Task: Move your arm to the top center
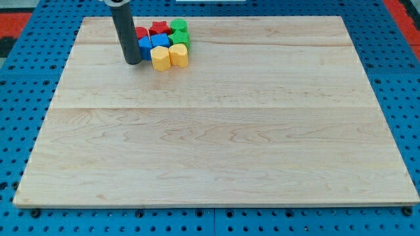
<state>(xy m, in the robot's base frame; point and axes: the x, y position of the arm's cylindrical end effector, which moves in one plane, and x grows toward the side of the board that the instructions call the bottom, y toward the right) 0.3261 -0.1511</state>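
Note:
My tip (133, 62) rests on the wooden board (216, 131) near the view's top, left of centre. A tight cluster of blocks lies just to its right. Two yellow blocks (160, 58) (178, 55) form the cluster's bottom row. A blue block (159, 42) sits above them and another blue block (144, 46) touches or nearly touches my rod. A red block (142, 32) is partly hidden behind the rod, and a red star (159, 27) lies at the cluster's top. Two green blocks (178, 26) (180, 37) sit at the cluster's right.
The board lies on a blue perforated table (20, 98). A red area (13, 16) shows at the view's top left corner and another red area (403, 13) at the top right.

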